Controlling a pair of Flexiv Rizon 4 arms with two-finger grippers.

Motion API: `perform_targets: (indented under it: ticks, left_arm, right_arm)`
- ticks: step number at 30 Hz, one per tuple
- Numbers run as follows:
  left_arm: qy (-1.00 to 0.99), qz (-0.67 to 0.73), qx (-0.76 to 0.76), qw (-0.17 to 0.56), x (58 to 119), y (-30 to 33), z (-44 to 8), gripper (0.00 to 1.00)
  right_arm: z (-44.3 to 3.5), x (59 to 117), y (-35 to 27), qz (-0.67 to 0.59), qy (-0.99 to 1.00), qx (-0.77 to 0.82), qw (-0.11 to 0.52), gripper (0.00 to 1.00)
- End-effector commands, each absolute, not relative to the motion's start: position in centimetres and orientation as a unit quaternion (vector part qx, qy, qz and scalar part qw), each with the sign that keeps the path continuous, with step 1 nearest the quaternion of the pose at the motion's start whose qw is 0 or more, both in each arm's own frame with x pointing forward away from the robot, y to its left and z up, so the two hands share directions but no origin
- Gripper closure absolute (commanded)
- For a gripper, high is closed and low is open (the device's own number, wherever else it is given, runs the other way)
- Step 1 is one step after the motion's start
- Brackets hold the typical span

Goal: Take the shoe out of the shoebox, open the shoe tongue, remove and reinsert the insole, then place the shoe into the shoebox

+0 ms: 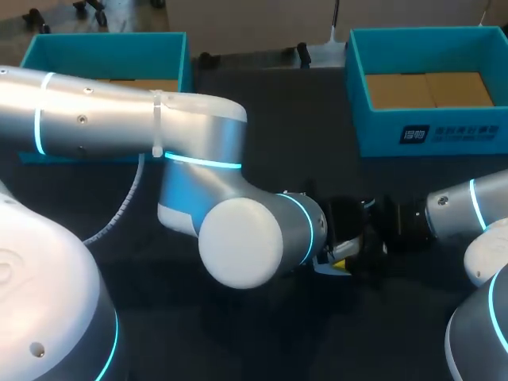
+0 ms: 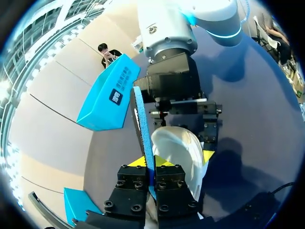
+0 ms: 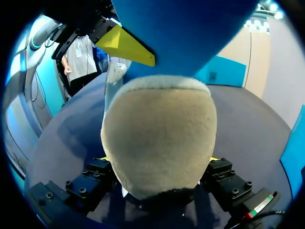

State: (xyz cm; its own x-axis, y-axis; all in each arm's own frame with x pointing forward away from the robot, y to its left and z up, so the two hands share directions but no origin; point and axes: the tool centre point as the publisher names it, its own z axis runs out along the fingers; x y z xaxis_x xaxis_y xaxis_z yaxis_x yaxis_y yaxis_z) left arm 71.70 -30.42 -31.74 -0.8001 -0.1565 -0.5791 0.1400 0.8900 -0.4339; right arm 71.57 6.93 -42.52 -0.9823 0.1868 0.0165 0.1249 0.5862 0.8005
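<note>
— How does the shoe [image 2: 177, 145] look?
— From the left wrist its upper is white and smooth; from the right wrist the heel is a rounded, cream, fuzzy surface with a dark edge nearest the gripper. It is out of the shoebox [image 1: 429, 131], over the dark table [image 1: 262, 119] near the middle, between my two arms; I cannot tell whether it rests on the table.

— Who has hold of it?
— The right gripper [image 3: 158, 162] is clamped on it, one finger on each side of the heel; the left gripper [image 2: 151, 163] is closed narrow on the insole [image 2: 142, 124], pinching the thin sheet from both faces.

— And the insole itself?
— Bright blue on one face and dark on the other; it stands on edge just beside the white upper; I cannot tell whether its near end sits inside the shoe.

— Any writing?
— There is dark print [image 1: 451, 133] on the near wall of the teal shoebox, which sits at the table's far right with brown cardboard [image 1: 429, 89] in its bottom; a small white mark on the insole's dark face is too small to read; a second teal box [image 1: 103, 49] stands at the far left.
</note>
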Motion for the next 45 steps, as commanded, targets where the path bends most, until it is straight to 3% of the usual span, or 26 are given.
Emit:
perform_targets:
  ticks: [1,15,34,45]
  left_arm:
    - [0.911,-0.247,-0.007,0.332,71.0,-30.4,-30.7,1.0]
    - [0.905,-0.303,-0.03,0.297,70.2,-33.3,-23.8,1.0]
    - [0.937,-0.304,-0.038,0.167,68.7,-34.1,-15.1,1.0]
    - [0.923,-0.376,-0.045,0.071,68.7,-33.1,-9.7,1.0]
  right_arm:
    - [-42.7,71.6,7.0,0.444,0.891,0.088,0.035,1.0]
    - [-42.7,71.6,7.0,0.444,0.891,0.088,0.035,1.0]
    - [-42.7,71.6,7.0,0.444,0.891,0.088,0.035,1.0]
    - [-42.7,71.6,7.0,0.444,0.891,0.088,0.035,1.0]
